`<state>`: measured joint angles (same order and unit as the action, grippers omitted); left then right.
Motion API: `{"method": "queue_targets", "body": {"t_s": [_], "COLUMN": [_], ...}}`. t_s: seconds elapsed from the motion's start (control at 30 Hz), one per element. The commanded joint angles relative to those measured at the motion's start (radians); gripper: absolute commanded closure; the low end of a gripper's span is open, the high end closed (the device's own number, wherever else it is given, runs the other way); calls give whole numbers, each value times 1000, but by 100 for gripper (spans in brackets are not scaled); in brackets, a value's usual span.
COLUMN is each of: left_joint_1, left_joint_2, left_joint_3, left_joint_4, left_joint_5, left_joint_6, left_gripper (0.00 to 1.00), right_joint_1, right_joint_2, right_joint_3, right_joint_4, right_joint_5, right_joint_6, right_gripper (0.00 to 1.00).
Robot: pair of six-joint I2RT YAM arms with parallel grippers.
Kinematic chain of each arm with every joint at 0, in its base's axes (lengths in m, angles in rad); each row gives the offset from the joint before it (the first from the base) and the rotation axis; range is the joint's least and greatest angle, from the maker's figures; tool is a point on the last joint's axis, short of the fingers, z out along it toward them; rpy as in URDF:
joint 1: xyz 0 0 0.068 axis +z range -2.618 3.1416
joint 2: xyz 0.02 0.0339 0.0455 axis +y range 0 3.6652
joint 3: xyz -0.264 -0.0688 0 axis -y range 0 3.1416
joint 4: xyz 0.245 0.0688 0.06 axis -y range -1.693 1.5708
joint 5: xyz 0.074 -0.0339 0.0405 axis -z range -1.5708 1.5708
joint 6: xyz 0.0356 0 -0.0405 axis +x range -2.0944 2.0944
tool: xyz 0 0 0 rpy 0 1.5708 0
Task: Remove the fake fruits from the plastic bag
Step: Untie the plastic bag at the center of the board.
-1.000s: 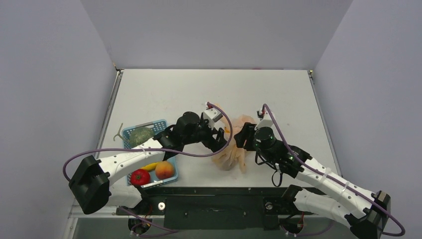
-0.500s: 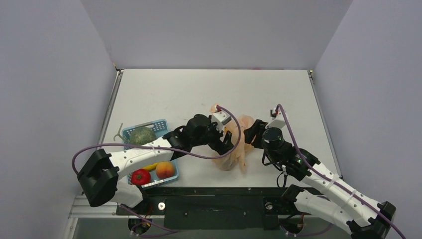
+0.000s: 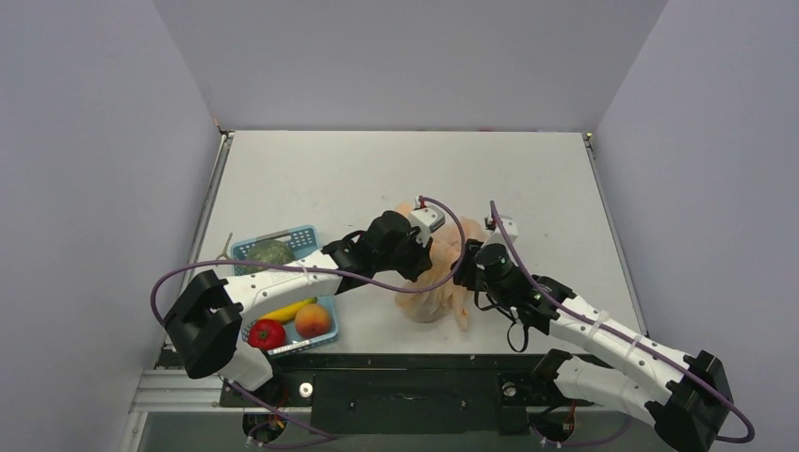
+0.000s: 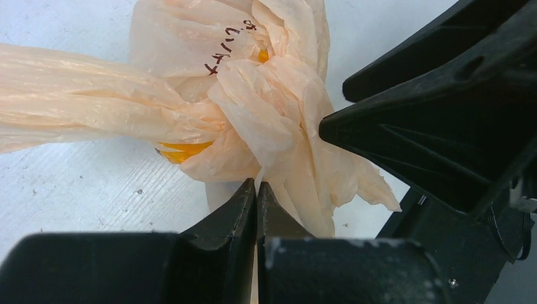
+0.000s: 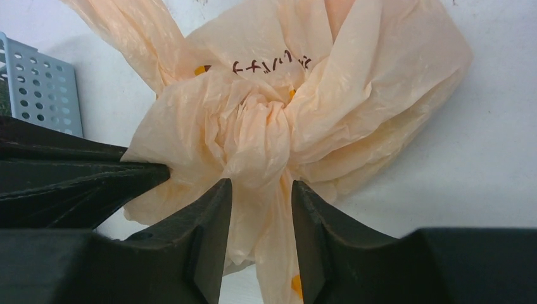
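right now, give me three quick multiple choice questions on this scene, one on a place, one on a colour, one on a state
1. In the top view, where does the blue basket sit relative to the plastic bag? A left of it; B right of it; C beyond it
2. What colour is the bag? A blue; B pale peach-orange; C green
3. The left gripper is: A wide open; B out of view; C shut on a fold of the bag

1 A: the basket lies at the picture's left, the bag mid-table.
2 B: both wrist views show peach-orange film.
3 C: its fingers meet with film pinched between them.
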<state>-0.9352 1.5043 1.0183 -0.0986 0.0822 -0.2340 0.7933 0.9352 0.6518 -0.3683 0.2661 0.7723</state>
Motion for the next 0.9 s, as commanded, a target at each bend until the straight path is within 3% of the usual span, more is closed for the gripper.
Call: {"method": "queue_targets", "body": {"t_s": [0.0, 0.07, 0.1, 0.17, 0.23, 0.3, 0.5, 0.7, 0.8, 0.87], "left_joint_1": [-2, -2, -2, -1, 2, 11, 63, 73, 97, 94], "left_joint_2": [-6, -15, -20, -34, -50, -63, -103, -116, -146, -142], "left_joint_3": [40, 35, 33, 30, 24, 15, -22, -69, -106, -56], "left_joint_4": [4, 14, 15, 18, 25, 32, 69, 106, 144, 52], "left_joint_5": [9, 27, 29, 27, 16, 6, -8, -8, -6, -48], "left_joint_6": [-11, -10, -5, 3, 17, 37, 51, 82, 8, -47], "left_gripper": [100, 100, 90, 78, 60, 54, 49, 48, 48, 48], "right_joint_1": [3, 3, 2, 2, 3, 2, 1, -56, -166, -233], "right_joint_2": [19, 42, 50, 63, 59, 43, 23, 8, -27, -41], "right_joint_3": [-28, -32, -36, -45, -72, -102, -114, -80, -71, -25], "right_joint_4": [135, 169, 182, 216, 258, 299, 348, 236, 204, 139], "right_joint_5": [-54, -91, -106, -139, -163, -191, -315, -307, -416, -479], "right_joint_6": [6, 11, 15, 27, 41, 58, 9, -55, -44, -75], "right_gripper": [68, 79, 89, 100, 100, 100, 100, 87, 63, 59]}}
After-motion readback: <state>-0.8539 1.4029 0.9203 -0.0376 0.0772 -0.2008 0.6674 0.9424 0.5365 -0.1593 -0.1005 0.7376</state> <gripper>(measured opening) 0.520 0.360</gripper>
